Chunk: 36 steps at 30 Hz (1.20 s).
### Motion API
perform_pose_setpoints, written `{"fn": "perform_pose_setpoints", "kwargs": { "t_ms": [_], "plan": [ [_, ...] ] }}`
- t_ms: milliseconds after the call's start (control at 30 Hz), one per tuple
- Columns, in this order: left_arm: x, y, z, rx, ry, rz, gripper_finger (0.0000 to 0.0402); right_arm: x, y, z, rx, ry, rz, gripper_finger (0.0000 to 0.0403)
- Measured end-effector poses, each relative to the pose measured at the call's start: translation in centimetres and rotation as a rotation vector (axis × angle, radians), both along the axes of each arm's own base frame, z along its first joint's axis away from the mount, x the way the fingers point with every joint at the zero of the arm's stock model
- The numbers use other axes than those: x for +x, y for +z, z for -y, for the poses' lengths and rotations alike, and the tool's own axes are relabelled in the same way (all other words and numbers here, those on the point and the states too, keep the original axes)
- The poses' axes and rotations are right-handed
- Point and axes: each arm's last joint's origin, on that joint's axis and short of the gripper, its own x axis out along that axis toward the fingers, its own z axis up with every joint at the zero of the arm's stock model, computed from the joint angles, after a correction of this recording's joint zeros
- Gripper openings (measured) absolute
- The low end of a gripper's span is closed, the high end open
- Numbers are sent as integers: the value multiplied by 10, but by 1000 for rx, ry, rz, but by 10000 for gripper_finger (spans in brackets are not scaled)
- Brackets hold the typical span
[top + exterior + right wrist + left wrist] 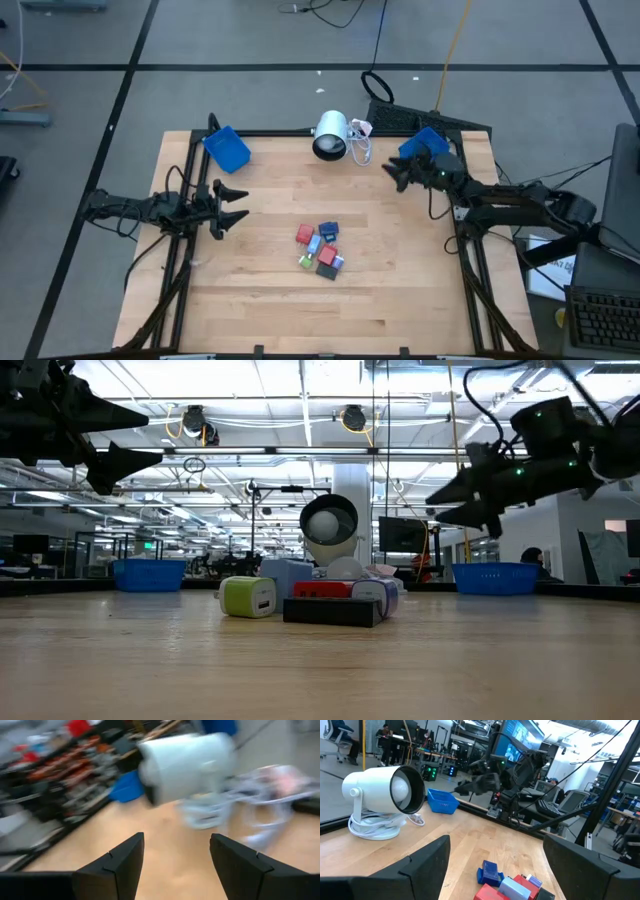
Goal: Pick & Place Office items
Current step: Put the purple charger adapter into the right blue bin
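A white lamp (331, 136) w/ coiled cable (361, 140) is seen at the wooden counter's (400, 290) far edge, betw. two blue bins (227, 149) (424, 144) set at the far corners.

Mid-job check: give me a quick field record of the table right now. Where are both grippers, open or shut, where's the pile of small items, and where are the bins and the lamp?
left gripper: open, empty, above the table's left side, facing the pile
right gripper: open, empty, near the far right corner beside the right bin
small items: clustered mid-table, none picked up yet
left bin: far left corner
right bin: far right corner
lamp: far edge, between the bins, with its cable
table: wooden top
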Motion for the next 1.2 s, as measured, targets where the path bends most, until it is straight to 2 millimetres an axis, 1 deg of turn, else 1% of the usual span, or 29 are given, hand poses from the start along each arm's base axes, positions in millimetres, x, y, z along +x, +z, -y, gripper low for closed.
{"fn": "perform_pose_setpoints", "kwargs": {
  "t_ms": [267, 567, 900, 1033, 1100, 1200],
  "plan": [
    [0, 0, 0, 0, 0, 0, 324, 19, 6, -36, 11, 233, 65, 212],
    [0, 0, 0, 0, 0, 0, 324, 30, 12, -75, -7, 453, 130, 209],
    [0, 0, 0, 0, 0, 0, 324, 31, 21, -118, -21, 676, 215, 208],
    [0, 0, 0, 0, 0, 0, 324, 29, 25, -132, -64, 749, 255, 208],
    [0, 0, 0, 0, 0, 0, 324, 28, 25, -140, -102, 753, 263, 208],
    [0, 0, 0, 0, 0, 0, 324, 26, 24, -151, -173, 711, 250, 208]
  ]
}}
